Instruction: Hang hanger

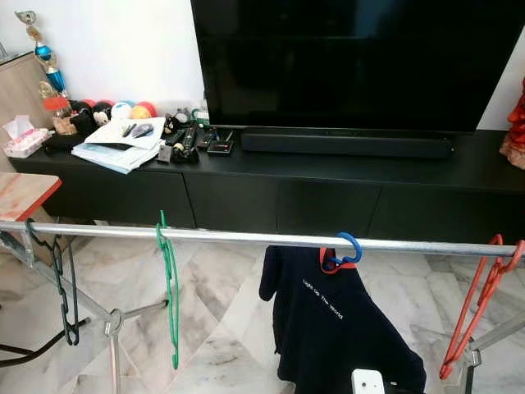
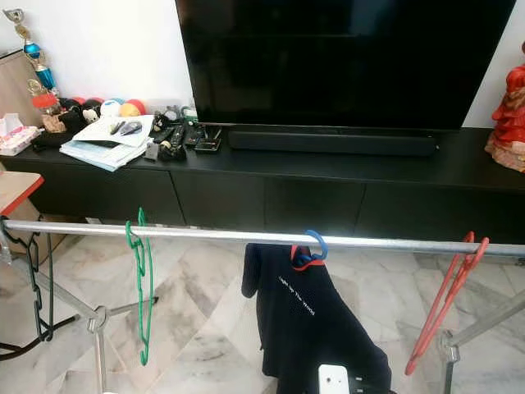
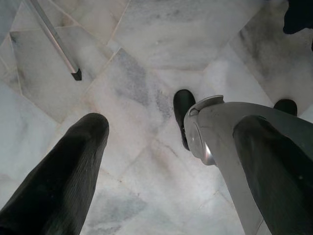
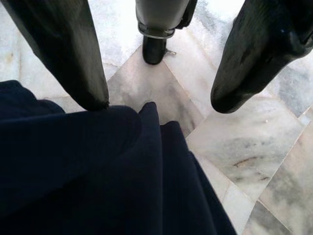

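Right end effector [image 4: 159,105] spread above navy shirt [image 1: 332,328] printed "Light Up The World".

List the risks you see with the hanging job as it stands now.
The blue hanger carries the dark T-shirt bunched to one side, so it may slide off. Its hook sits on the metal rail, and a tug could unhook it. The right gripper hangs open just above the shirt's cloth and might snag it.
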You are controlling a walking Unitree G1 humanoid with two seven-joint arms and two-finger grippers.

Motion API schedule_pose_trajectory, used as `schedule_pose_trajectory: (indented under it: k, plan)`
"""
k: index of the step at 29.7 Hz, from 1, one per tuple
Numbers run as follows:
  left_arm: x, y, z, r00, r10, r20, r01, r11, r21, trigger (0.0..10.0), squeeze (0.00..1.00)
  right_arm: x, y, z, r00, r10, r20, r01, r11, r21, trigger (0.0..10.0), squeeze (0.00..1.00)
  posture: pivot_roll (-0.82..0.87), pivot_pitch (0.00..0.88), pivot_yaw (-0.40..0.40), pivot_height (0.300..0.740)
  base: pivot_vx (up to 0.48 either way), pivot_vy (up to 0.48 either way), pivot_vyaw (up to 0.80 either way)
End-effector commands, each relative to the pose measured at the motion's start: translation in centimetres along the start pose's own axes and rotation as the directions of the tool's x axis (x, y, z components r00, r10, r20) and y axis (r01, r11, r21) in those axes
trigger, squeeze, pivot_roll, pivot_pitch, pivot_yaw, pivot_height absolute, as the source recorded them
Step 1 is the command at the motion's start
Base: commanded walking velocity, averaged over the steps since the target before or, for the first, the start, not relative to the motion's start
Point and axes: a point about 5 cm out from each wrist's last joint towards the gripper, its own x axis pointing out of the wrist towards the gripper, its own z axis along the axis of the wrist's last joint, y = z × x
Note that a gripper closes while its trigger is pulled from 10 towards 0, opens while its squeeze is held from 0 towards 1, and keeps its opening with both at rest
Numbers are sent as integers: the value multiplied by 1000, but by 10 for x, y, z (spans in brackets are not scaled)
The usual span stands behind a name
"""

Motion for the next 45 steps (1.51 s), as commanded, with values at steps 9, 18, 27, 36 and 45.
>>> schedule_pose_trajectory:
  k: [9, 18, 27, 36, 45]
  plan:
    - [-2, 3, -7, 1000, 22, -14, -23, 998, -54, 10000, 0, 0, 2, -1, 1000, 8, -5, -8, 1000, -5, 10000, 0, 33, 22, 57, 740, -272, 0, 0]
    - [-2, 3, -8, 1000, 26, -16, -27, 997, -68, 10000, 0, 0, 1, 0, 1000, 9, -4, -9, 1000, -8, 10000, 0, 38, 30, 52, 740, -291, 0, 0]
    - [-3, 4, -9, 999, 30, -17, -31, 997, -77, 10000, 0, 0, 1, 0, 1000, 9, -4, -9, 1000, -9, 10000, 0, 39, 33, 50, 740, -297, 0, 0]
    - [-2, 4, -9, 999, 34, -18, -36, 996, -87, 10000, 0, 0, 0, 1, 1000, 11, -4, -11, 1000, -12, 10000, 0, 40, 36, 46, 740, -261, 0, 0]
    - [-2, 3, -9, 999, 37, -17, -39, 994, -98, 10000, 0, 0, 0, 0, 1000, 11, -17, -11, 1000, -9, 10000, 0, 40, 38, 45, 740, 0, 0, 0]
